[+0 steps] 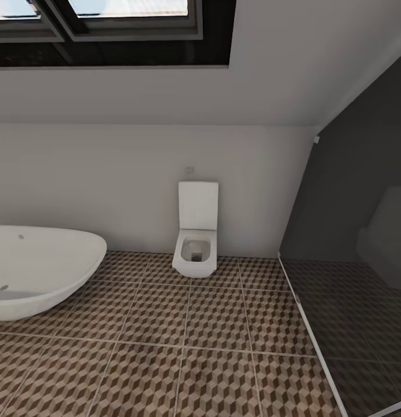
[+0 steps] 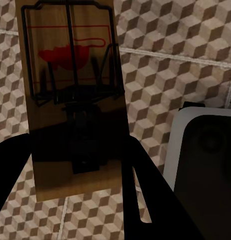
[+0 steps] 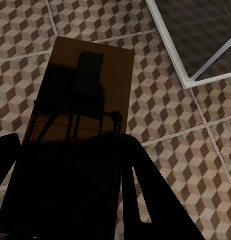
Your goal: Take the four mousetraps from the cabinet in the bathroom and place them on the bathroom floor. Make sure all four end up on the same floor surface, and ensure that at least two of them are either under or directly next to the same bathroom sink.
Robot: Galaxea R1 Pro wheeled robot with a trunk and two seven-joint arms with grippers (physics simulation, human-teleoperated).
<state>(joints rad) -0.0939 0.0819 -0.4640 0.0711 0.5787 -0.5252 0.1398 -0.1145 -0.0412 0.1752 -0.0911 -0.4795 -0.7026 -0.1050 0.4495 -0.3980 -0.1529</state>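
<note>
Between the dark fingers of my left gripper point(image 2: 75, 150) is a tan wooden mousetrap point(image 2: 70, 50) with a black wire frame and a red spot; the gripper is shut on it above the cube-patterned bathroom floor point(image 2: 170, 75). My right gripper point(image 3: 70, 150) is shut on a second mousetrap point(image 3: 120, 75), which is in shadow and is also held over the floor tiles point(image 3: 170, 165). In the head view the same bathroom floor point(image 1: 194, 347) spreads ahead. The cabinet and the sink are out of view.
A white oval bathtub point(image 1: 38, 272) stands at the left and a square white toilet point(image 1: 196, 243) against the far wall. A dark glass shower partition point(image 1: 351, 260) with a white floor rail point(image 3: 190, 75) closes off the right. A white-edged dark object point(image 2: 205, 165) lies below the left gripper.
</note>
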